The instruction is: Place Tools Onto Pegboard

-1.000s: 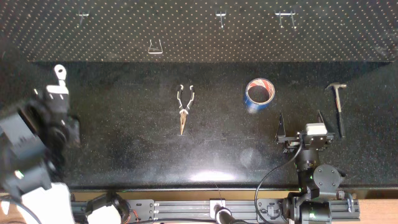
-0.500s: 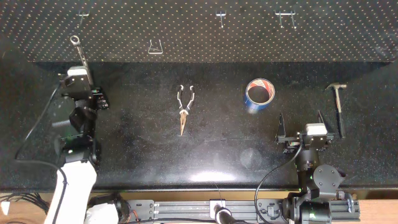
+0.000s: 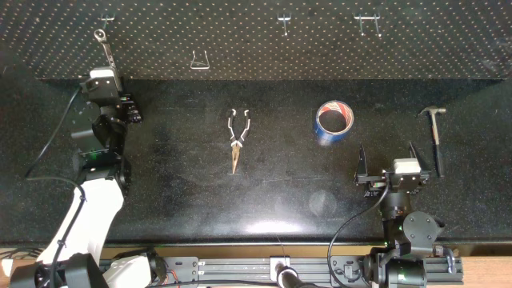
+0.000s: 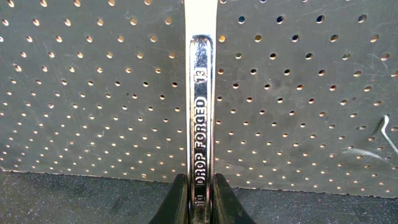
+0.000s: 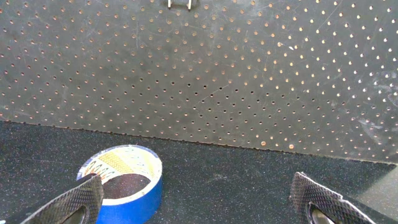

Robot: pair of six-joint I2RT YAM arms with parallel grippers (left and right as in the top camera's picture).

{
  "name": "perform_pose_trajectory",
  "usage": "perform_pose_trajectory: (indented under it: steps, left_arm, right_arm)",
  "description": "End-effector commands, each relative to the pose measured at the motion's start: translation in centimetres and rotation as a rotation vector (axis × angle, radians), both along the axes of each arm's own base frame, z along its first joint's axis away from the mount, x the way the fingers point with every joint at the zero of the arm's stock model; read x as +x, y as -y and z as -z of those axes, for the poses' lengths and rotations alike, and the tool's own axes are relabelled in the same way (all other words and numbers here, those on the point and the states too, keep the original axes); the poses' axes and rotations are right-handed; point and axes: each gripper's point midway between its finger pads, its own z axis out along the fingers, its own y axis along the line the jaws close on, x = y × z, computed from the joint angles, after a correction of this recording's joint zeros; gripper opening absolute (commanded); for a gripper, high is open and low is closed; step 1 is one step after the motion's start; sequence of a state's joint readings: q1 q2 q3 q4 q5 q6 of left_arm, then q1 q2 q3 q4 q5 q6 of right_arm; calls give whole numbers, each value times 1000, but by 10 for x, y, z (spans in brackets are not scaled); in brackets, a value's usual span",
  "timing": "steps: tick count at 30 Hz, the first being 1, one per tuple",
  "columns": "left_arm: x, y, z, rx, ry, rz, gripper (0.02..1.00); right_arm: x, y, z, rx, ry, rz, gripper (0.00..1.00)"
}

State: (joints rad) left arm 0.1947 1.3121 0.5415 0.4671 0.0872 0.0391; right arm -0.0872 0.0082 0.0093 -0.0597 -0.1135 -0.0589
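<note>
Gleaming black worktop (image 3: 168, 192) before a dark pegboard (image 3: 256, 52) with wire hooks (image 3: 200, 61)

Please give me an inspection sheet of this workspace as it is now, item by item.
Surface: black speckled worktop; black perforated pegboard with metal hooks behind.
Job's things: silver metal wrench held up before pegboard; pale-handled pointed pliers, blue tape roll and small metal hammer lying on worktop.
Clutter: nothing seen.
Grippers: left gripper shut on wrench; right gripper open, empty, near tape.
Cables: black cables beside both arms, off the tools.
Surroundings: nothing seen.
</note>
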Motion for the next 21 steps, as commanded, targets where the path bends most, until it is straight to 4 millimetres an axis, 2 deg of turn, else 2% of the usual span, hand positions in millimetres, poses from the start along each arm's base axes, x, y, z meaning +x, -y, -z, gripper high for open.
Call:
perform_pose_trajectory:
  steps: [1,5,12,13,16,19,21]
  left_arm:
    - [10,-1,-10,-3,27,-1,27]
    - [14,-4,-1,-4,5,-11,29]
    - [51,-15,1,7,-14,-26,40]
    - [53,-16,1,7,-14,-26,235]
    - [53,-15,1,6,-14,-26,673]
    - [49,-14,3,-9,-34,-25,820]
    - [26,-9,3,-121,-112,-61,950]
  right_arm:
    - [0,1,1,-7,0,4,989]
    - [0,1,1,-7,0,4,987]
    - [0,1,1,-7,1,4,987]
    - [0,1,1,-7,1,4,989]
    - [0,1,1,-7,0,4,987]
    - [0,1,1,-7,0,4,987]
    - [0,1,1,-7,1,4,987]
